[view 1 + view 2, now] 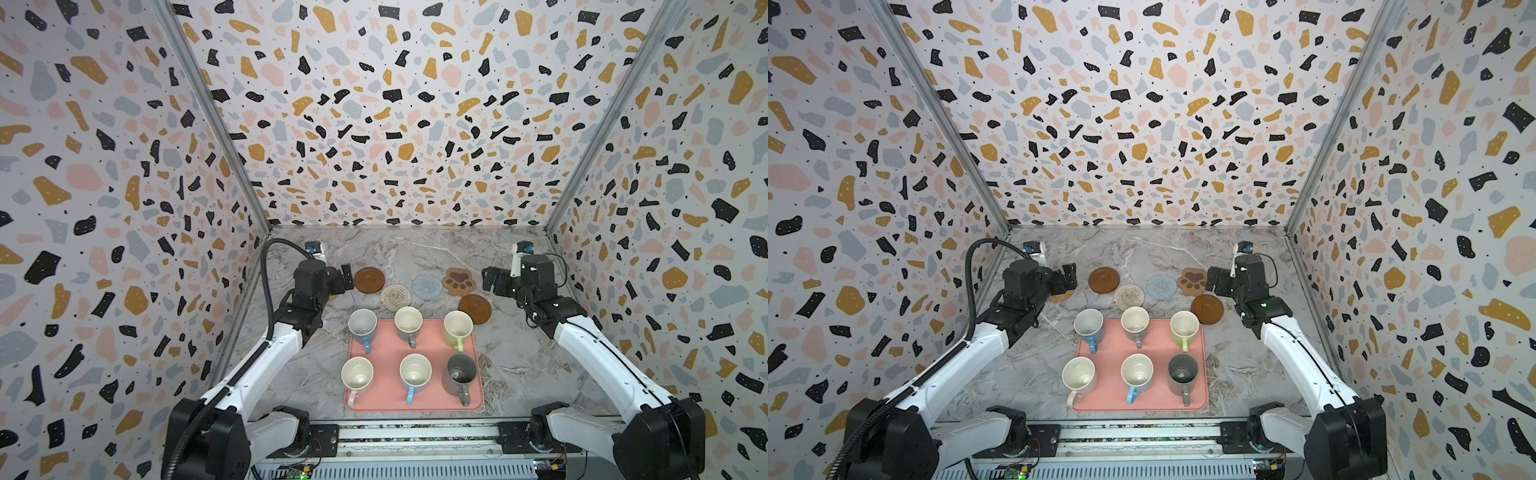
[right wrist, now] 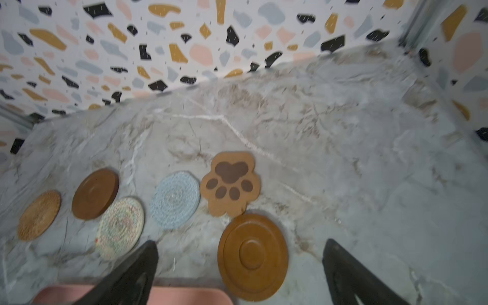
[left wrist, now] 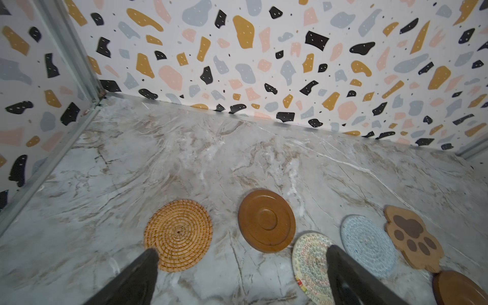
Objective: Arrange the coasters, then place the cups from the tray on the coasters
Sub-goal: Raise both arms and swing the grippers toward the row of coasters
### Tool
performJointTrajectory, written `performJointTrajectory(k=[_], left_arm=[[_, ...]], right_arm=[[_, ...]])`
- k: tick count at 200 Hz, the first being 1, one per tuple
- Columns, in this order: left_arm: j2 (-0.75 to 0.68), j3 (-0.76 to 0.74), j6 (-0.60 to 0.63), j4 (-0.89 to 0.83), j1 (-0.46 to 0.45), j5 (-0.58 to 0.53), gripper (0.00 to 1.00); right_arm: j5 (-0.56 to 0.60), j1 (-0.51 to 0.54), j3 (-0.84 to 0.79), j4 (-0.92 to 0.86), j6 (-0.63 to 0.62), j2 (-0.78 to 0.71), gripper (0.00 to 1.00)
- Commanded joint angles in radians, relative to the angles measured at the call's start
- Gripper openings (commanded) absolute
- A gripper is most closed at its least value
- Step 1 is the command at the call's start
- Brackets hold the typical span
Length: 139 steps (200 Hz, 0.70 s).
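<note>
Now, coasters (image 1: pixel 427 286): six flat on bench (image 1: pixel 415 253), ragged row beyond tray (image 1: pixel 386 357).
Cups (image 1: pixel 408 322): six, upright on tray.
Left pincer (image 1: pixel 345 276): apart, empty; orange mat (image 3: pixel 178 235) and a brown disc well below.
Right pincer (image 1: pixel 490 280): apart, empty; brown disc (image 2: pixel 252 256) by tray corner, its nearest.
Step, judged: spacing the row.

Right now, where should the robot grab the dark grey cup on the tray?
Probably the rim wall, from straight above, with one finger inside and one outside. The dark grey cup stands upright with its mouth open to the top. Its handle points to the near edge of the tray, so the rim's right side is free. The open right gripper is on that side.
</note>
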Motion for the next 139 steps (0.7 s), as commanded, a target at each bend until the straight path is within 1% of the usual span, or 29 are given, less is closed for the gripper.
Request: performJointTrajectory(k=[1, 26, 61, 89, 139], left_arm=[[0.026, 0.052, -0.007, -0.085, -0.029, 0.047, 1.0], [0.056, 0.074, 0.012, -0.099, -0.071, 0.046, 1.0], [0.151, 0.168, 0.043, -0.195, -0.103, 0.063, 1.0], [0.208, 0.189, 0.042, -0.172, -0.112, 0.115, 1.0], [0.424, 0.349, 0.056, -0.232, -0.135, 0.151, 0.99]], right_arm=[[-0.052, 0.051, 0.066, -0.115, 0.033, -0.002, 0.99], [-0.078, 0.084, 0.108, -0.156, 0.035, 0.031, 0.99], [-0.104, 0.134, 0.178, -0.196, 0.009, 0.094, 0.99], [-0.12, 0.16, 0.213, -0.191, 0.01, 0.136, 0.99], [-0.165, 0.203, 0.278, -0.191, 0.006, 0.169, 0.99]])
